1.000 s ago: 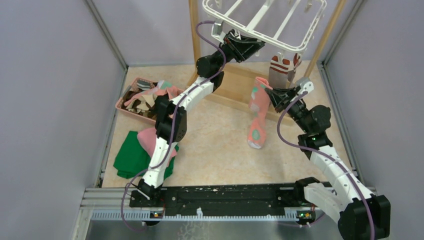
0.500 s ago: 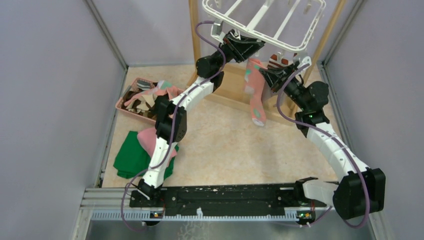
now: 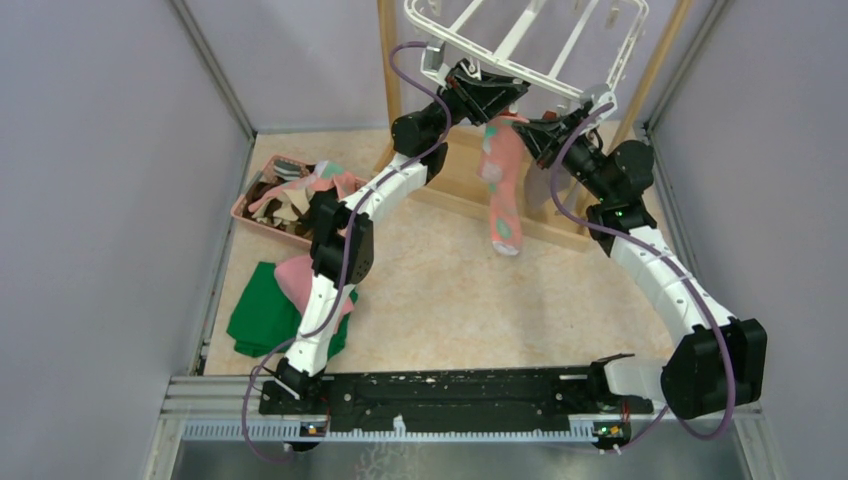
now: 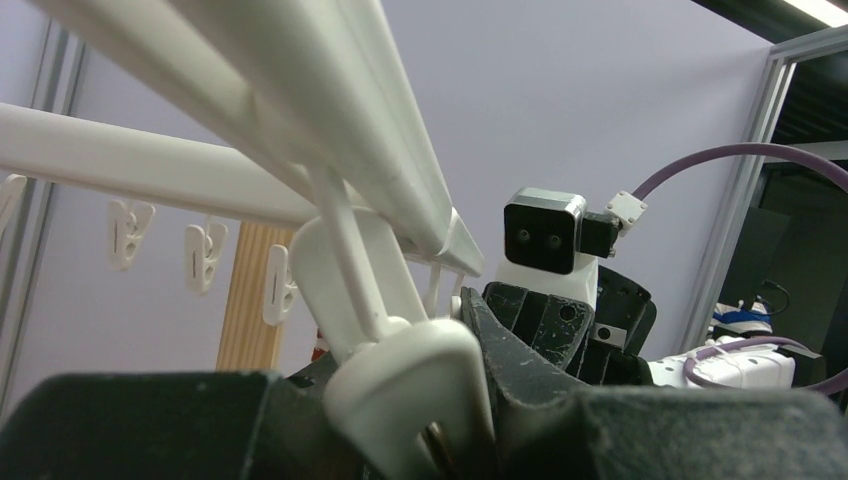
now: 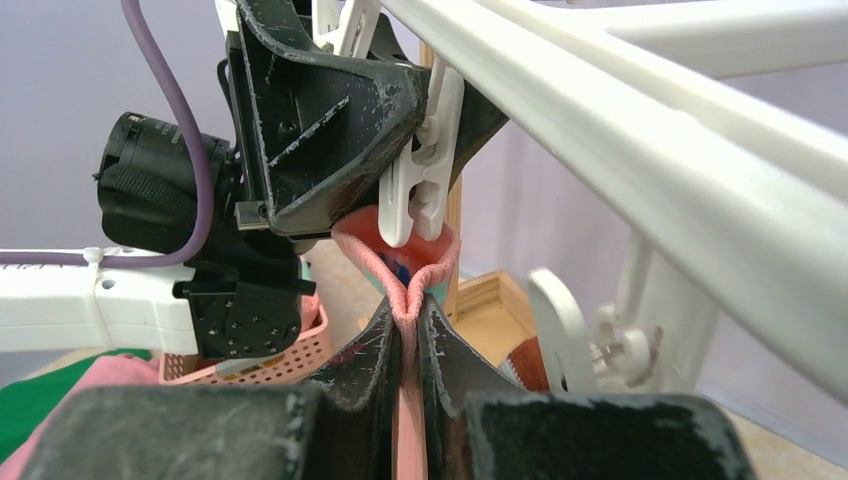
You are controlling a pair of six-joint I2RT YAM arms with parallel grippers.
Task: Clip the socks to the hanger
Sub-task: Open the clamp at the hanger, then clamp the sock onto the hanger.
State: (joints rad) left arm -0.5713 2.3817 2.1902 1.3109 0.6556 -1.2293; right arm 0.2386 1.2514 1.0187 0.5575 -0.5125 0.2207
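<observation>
Sock raised to hanger rim.
Right gripper has swung up, pinching the cuff at the clip mouth; left gripper squeezes that clip. Feed-in looks next.

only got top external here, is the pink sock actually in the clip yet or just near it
observer: right wrist view: the clip's lower tips sit right at the pink sock's gaping cuff. I can't see a bite.
operator: right pincer got a good hold
observer: the right pincer is shut on a pinched fold of the cuff, directly under the clip.
operator: and left
observer: left wrist view: the left pincer is clamped on that clip, which hangs from the hanger rim.
</observation>
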